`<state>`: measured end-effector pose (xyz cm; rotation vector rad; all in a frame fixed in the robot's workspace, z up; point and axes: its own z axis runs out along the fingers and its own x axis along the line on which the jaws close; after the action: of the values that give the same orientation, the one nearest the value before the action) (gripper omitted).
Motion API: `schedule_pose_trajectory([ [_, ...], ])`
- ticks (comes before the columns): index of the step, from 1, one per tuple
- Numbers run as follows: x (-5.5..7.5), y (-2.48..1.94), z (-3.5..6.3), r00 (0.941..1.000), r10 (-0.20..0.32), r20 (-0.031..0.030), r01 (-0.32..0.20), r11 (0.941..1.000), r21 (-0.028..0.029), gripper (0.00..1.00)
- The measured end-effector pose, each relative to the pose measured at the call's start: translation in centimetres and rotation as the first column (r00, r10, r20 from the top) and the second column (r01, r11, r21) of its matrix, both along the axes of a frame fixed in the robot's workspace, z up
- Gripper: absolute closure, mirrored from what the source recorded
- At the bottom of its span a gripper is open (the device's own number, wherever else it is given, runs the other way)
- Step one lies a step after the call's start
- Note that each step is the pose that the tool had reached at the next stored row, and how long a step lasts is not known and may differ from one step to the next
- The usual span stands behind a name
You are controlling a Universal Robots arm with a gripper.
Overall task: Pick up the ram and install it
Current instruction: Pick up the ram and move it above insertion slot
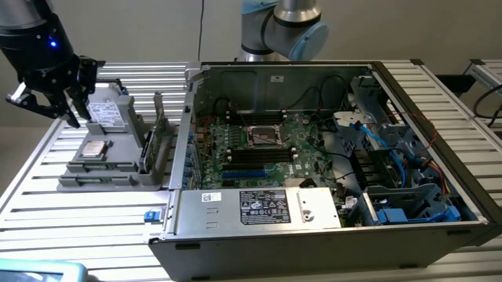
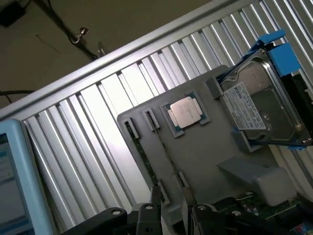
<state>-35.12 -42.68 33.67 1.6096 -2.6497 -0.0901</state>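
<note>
Ram (image 2: pixel 143 155) stood on edge in a grey holder (image 2: pixel 205 152) beside the processor chip (image 2: pixel 186 111); the gripper (image 2: pixel 172 199) hovered over the holder, fingers apart and empty.

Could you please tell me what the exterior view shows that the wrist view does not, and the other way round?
The exterior view adds the open computer case with its motherboard and labelled power supply, plus the arm's upper joints. The wrist view adds a small hook-shaped object on the floor beyond the table. Both share the open gripper over the grey holder, the silver processor chip, the hard drive and the slatted table.
</note>
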Motion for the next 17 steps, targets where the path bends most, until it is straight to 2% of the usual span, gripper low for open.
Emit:
schedule_pose_trajectory([
  [5, 0.00, 0.00, 0.00, 0.9958, 0.091, 0.0000, -0.091, 0.9958, 0.0000, 0.69],
  [9, 0.00, 0.00, -0.05, 0.9865, 0.164, -0.0001, -0.164, 0.9865, -0.0001, 0.69],
  [13, 0.00, 0.00, -0.27, 0.9720, 0.235, -0.0005, -0.235, 0.9720, -0.0022, 0.69],
  [17, 0.00, 0.00, -0.49, 0.9521, 0.306, -0.0015, -0.306, 0.9521, -0.0058, 0.69],
])
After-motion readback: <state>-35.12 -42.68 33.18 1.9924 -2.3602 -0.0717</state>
